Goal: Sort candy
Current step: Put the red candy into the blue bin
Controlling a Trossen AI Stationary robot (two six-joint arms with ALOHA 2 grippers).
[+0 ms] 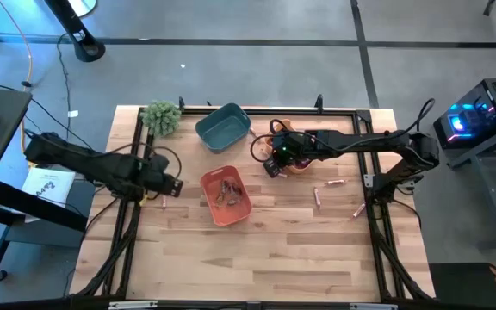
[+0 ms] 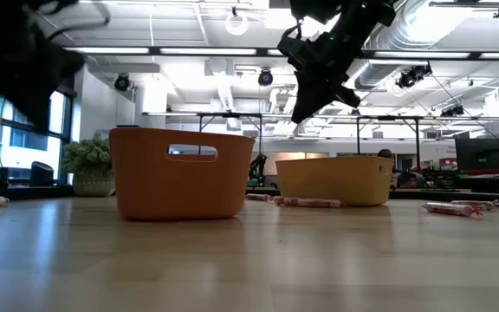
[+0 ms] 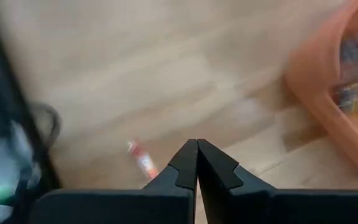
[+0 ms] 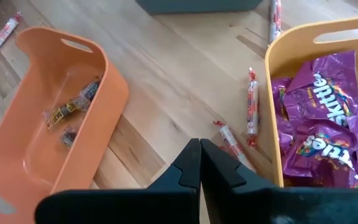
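Observation:
My left gripper (image 3: 196, 152) is shut and empty, pointing steeply down over the table's left part, left of the orange bin (image 1: 226, 195). A slim pink stick candy (image 3: 142, 158) lies on the wood just beside its tips. My right gripper (image 4: 199, 152) is shut and empty too. It hangs high above the gap between the orange bin (image 4: 55, 124) and the yellow bin (image 4: 278, 62). Shiny purple packets (image 4: 322, 118) fill the yellow bin, and small dark brownish candies (image 4: 73, 106) lie in the orange one. Pink sticks (image 4: 252, 102) lie on the table by the yellow bin's wall.
A teal bin (image 1: 222, 127) stands at the table's far side, with a green plant ball (image 1: 162, 116) at the far left corner. More pink stick candies (image 1: 330, 185) lie loose on the right part of the table. The near half of the table (image 1: 248, 267) is bare wood.

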